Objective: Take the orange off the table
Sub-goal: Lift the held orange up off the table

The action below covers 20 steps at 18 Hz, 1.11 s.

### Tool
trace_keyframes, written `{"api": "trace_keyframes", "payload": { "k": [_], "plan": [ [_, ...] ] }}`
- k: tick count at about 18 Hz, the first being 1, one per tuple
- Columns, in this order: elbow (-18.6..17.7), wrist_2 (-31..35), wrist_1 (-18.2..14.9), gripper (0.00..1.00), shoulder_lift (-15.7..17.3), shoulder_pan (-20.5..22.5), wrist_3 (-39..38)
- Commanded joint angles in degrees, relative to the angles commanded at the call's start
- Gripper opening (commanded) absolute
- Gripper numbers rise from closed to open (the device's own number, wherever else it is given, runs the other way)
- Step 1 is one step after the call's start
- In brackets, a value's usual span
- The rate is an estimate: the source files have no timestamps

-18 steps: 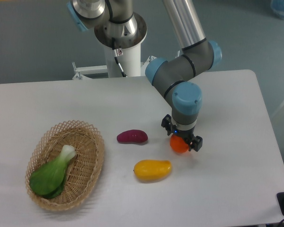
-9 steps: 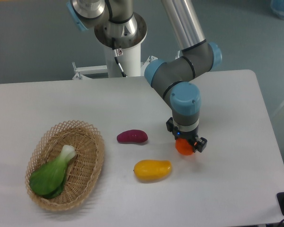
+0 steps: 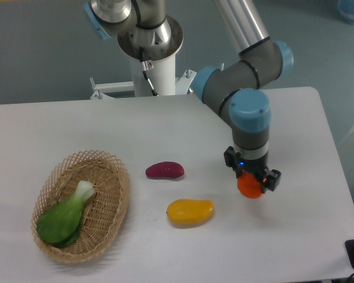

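Note:
The orange (image 3: 249, 186), a small round bright-orange ball, sits between the black fingers of my gripper (image 3: 252, 178), which is shut on it. It is right of the table's middle, over the white table (image 3: 295, 141). The orange hangs clear above the tabletop. The gripper points straight down from the arm's blue-capped wrist, which hides the orange's top.
A yellow-orange mango (image 3: 190, 211) lies left of the gripper. A purple oblong vegetable (image 3: 164, 170) lies further left. A wicker basket (image 3: 115, 194) holding a green bok choy (image 3: 68, 215) stands at the front left. The table's right edge is close by.
The gripper has carried the orange to the right and slightly toward the front, away from the mango and the purple vegetable. The other objects have not moved.

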Motion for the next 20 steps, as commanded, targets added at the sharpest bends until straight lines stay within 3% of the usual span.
{"api": "trace_keyframes", "payload": {
  "k": [9,14,20],
  "plan": [
    [4.5,-2.7,-4.1,0.49,-0.7,1.3,1.5],
    [10.9,-2.7,-13.1,0.5,-2.4,2.2,4.1],
    [12.3,-2.8,-13.6,0.5,-3.3,3.0,4.5]
  ]
}}
